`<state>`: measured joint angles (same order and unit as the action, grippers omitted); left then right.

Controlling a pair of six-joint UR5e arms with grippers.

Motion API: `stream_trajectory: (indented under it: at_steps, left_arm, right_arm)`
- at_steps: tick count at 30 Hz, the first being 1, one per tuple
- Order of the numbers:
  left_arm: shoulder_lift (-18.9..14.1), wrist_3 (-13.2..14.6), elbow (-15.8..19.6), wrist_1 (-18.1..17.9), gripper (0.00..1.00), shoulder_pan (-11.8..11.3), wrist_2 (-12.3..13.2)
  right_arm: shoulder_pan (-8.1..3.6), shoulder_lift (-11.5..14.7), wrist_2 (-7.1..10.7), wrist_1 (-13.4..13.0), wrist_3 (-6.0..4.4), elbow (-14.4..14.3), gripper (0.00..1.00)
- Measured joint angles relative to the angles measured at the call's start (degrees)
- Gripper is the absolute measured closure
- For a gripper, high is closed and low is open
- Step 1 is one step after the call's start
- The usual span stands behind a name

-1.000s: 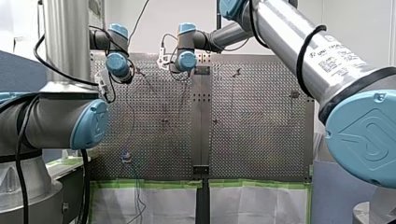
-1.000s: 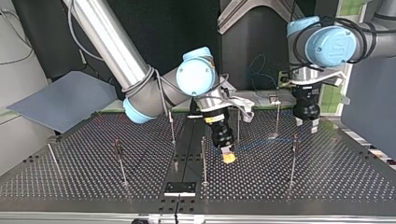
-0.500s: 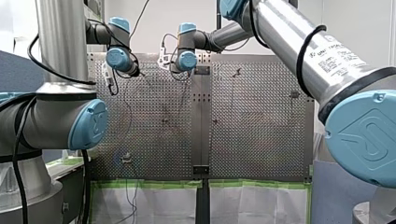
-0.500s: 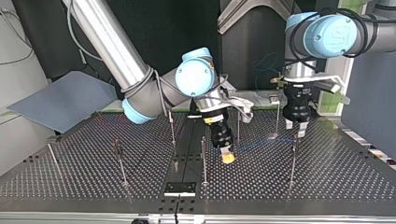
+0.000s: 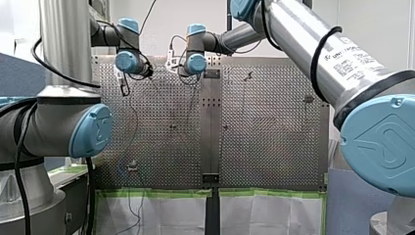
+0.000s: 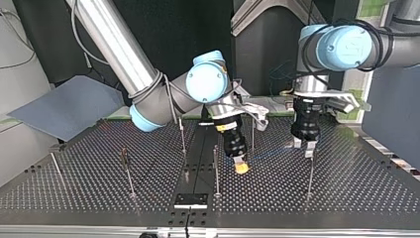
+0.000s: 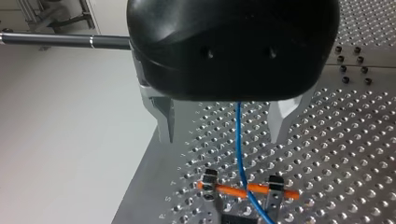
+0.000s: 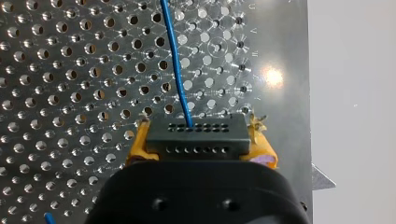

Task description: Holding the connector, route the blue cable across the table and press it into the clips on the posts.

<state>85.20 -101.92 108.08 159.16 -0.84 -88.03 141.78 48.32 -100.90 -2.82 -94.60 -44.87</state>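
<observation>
In the right wrist view my right gripper [image 8: 198,140] is shut on a dark connector [image 8: 196,136], its yellow pads [image 8: 264,149] on either side. The blue cable [image 8: 176,70] leaves the connector and runs ahead over the perforated plate. In the top view this gripper [image 6: 241,167] points down near the table's middle. My left gripper [image 6: 303,148] hovers to its right, open. In the left wrist view the metal fingers [image 7: 164,116] stand wide apart and the blue cable [image 7: 239,144] passes between them untouched, down to an orange bar [image 7: 252,189] held by two small clips.
Several thin posts stand on the perforated table [image 6: 356,183]: one [image 6: 216,168] beside my right gripper, one [image 6: 310,173] under my left gripper, one [image 6: 128,171] further left. A black plate [image 6: 190,200] lies at the near edge. A grey sheet [image 6: 64,106] lies at the left.
My left arm has moved toward the top view's left, closer to my right gripper, and its wrist has turned. My right arm holds still with the connector.
</observation>
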Motion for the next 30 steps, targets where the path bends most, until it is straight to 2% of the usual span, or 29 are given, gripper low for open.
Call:
stream_trajectory:
  at_steps: [14,22,23,24,25,26,27,28,29,30]
  left_arm:
    - [8.17,2.15,-7.46,0.00,0.02,3.24,-3.32]
    - [9.19,1.86,-8.86,-0.91,0.02,4.51,-4.98]
    - [9.20,1.65,-8.88,-0.97,0.11,4.56,-5.05]
    - [9.20,1.46,-8.88,-1.05,0.29,4.60,-5.08]
    - [9.20,1.26,-8.88,-1.13,0.29,4.63,-5.08]
    - [9.20,1.02,-8.87,-1.22,0.42,4.67,-5.08]
    - [9.21,0.86,-8.88,-1.27,0.48,4.70,-5.07]
    - [9.21,0.74,-8.87,-1.30,0.48,4.73,-5.05]
    - [9.22,0.61,-8.87,-1.34,0.72,4.76,-5.03]
    - [9.22,0.54,-8.87,-1.33,0.87,4.77,-5.06]
  right_arm:
    - [0.02,0.00,0.24,0.00,-0.07,0.00,1.00]
    - [0.00,0.01,0.26,0.00,-0.07,0.00,1.00]
    - [-0.01,0.01,0.26,0.00,-0.07,-0.01,1.00]
    - [-0.02,0.00,0.26,0.00,-0.07,0.00,1.00]
    - [-0.03,0.00,0.26,0.00,-0.07,0.00,1.00]
    - [-0.03,0.00,0.25,0.00,-0.07,0.00,1.00]
    - [-0.04,0.00,0.26,0.00,-0.08,0.00,1.00]
    - [-0.04,0.01,0.26,0.00,-0.09,0.00,1.00]
    - [-0.03,0.00,0.26,0.00,-0.09,-0.01,1.00]
    - [-0.04,0.01,0.26,0.00,-0.09,0.00,1.00]
